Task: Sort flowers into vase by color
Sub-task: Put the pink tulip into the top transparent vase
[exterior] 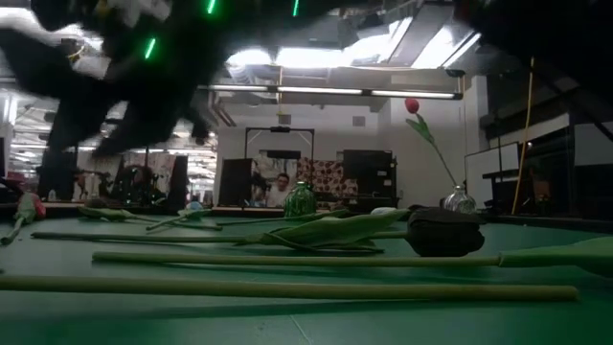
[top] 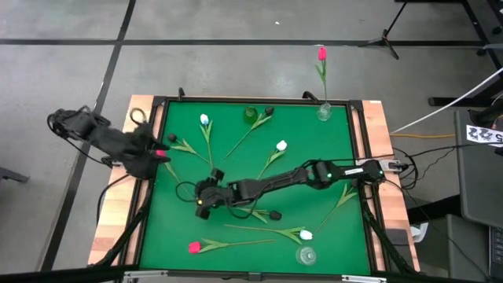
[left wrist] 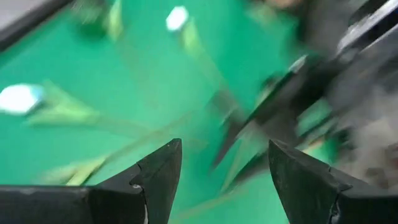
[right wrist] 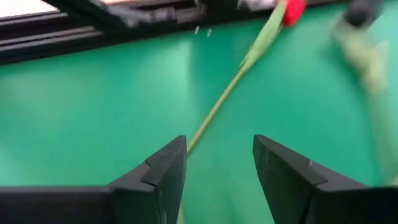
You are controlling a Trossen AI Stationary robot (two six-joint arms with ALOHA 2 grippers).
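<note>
Green bench is carrying scattered tulips, all lying flat except one. A red tulip is standing upright in a small clear vase at the far right corner; a second clear vase is sitting near the front edge, and a green vase at the far edge. White tulips are lying at far left-centre, centre and front; black-headed ones near the green vase and mid-bench; a pink one at front left. Right gripper is reaching across to left-centre, low over the stems, jaws parted with nothing between them; its wrist view is showing a red-headed stem ahead. Left gripper is hanging at the left edge, jaws spread wide, released, beside a pink head.
</note>
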